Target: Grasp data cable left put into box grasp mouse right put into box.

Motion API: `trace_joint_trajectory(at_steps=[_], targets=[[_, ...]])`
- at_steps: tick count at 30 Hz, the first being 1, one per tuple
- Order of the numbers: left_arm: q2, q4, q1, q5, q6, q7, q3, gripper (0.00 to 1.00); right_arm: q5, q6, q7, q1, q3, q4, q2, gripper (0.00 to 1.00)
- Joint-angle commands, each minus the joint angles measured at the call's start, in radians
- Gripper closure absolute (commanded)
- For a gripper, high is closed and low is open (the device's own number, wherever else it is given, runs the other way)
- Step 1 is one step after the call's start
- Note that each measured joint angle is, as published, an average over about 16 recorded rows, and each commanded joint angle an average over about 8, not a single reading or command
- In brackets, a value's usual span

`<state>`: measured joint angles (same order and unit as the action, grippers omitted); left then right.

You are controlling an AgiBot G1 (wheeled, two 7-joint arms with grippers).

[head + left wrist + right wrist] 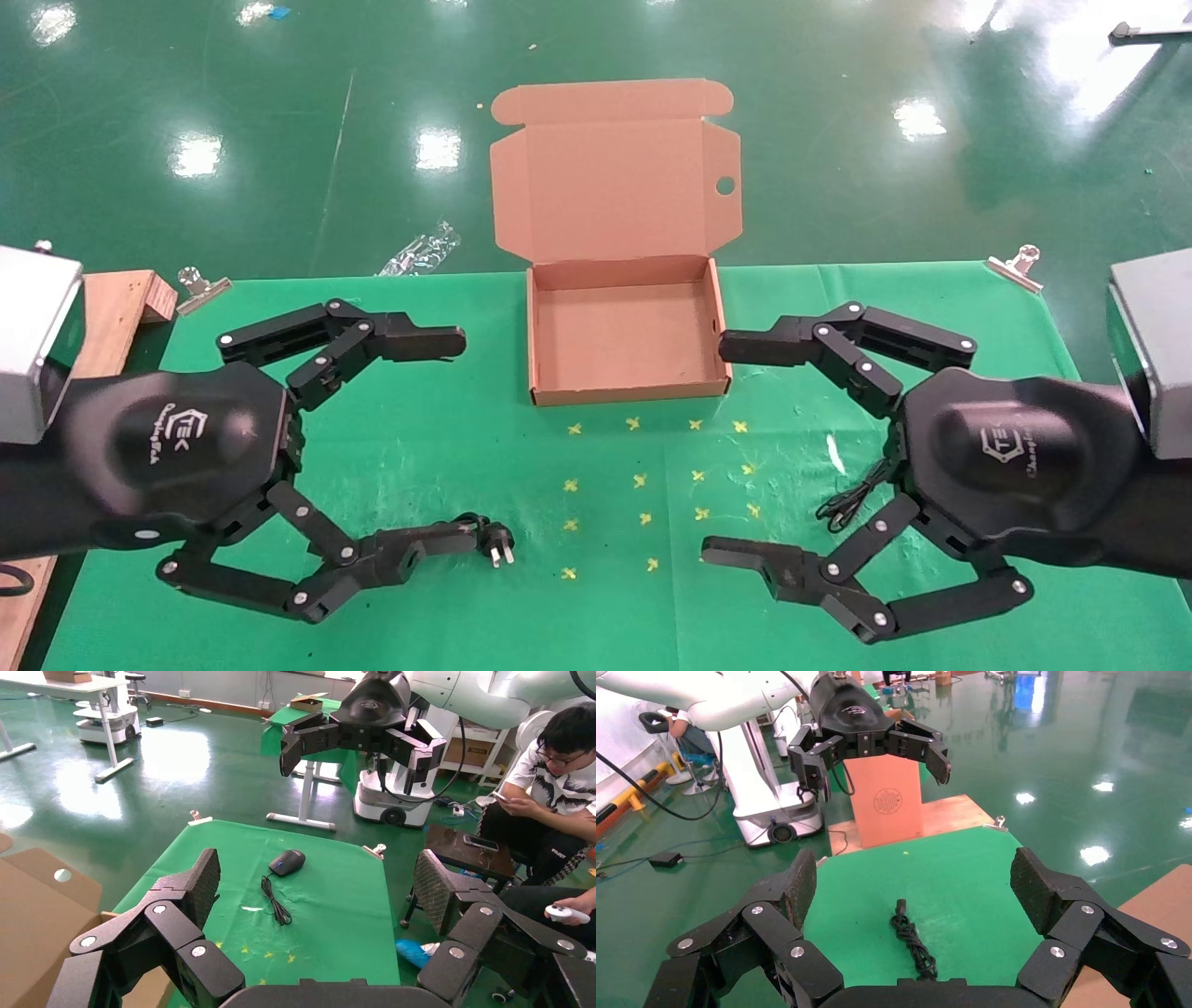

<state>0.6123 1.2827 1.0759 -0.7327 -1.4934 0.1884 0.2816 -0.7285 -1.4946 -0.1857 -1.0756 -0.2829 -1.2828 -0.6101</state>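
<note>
The open brown box (549,326) stands at the table's back middle, its lid up and its inside bare. The data cable's pronged plug (500,547) pokes out from under my left gripper (463,440), which is open and empty above the table left of the box. The right wrist view shows the whole cable bundle (912,941) lying on the cloth. My right gripper (717,449) is open and empty right of the box. It hides the mouse in the head view, where only the thin mouse cord (852,500) shows. The left wrist view shows the mouse (287,861) on the cloth.
Yellow cross marks (643,480) dot the green cloth in front of the box. Metal clips (200,287) (1015,266) hold the cloth's back corners. A wooden board (116,308) lies off the table's left edge. A seated person (555,790) is beyond the table's right side.
</note>
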Motion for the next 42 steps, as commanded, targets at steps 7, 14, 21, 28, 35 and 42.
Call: trace_joint_trajectory(at_steps=[7,14,21,28,35,42], targets=[[0.0,0.0,0.0,0.0,0.0,0.0,0.0,0.0,0.0,0.0,0.0,0.0,0.0,0.0,0.0,0.0],[0.0,0.0,0.0,0.0,0.0,0.0,0.0,0.0,0.0,0.0,0.0,0.0,0.0,0.0,0.0,0.0],[0.0,0.0,0.0,0.0,0.0,0.0,0.0,0.0,0.0,0.0,0.0,0.0,0.0,0.0,0.0,0.0],[0.0,0.0,0.0,0.0,0.0,0.0,0.0,0.0,0.0,0.0,0.0,0.0,0.0,0.0,0.0,0.0],[0.0,0.0,0.0,0.0,0.0,0.0,0.0,0.0,0.0,0.0,0.0,0.0,0.0,0.0,0.0,0.0],[-0.015,0.035,0.005,-0.121,-0.001,-0.041,0.035,0.0,-0.093,0.009,-0.005,0.008,-0.03,-0.012,0.034,0.0]])
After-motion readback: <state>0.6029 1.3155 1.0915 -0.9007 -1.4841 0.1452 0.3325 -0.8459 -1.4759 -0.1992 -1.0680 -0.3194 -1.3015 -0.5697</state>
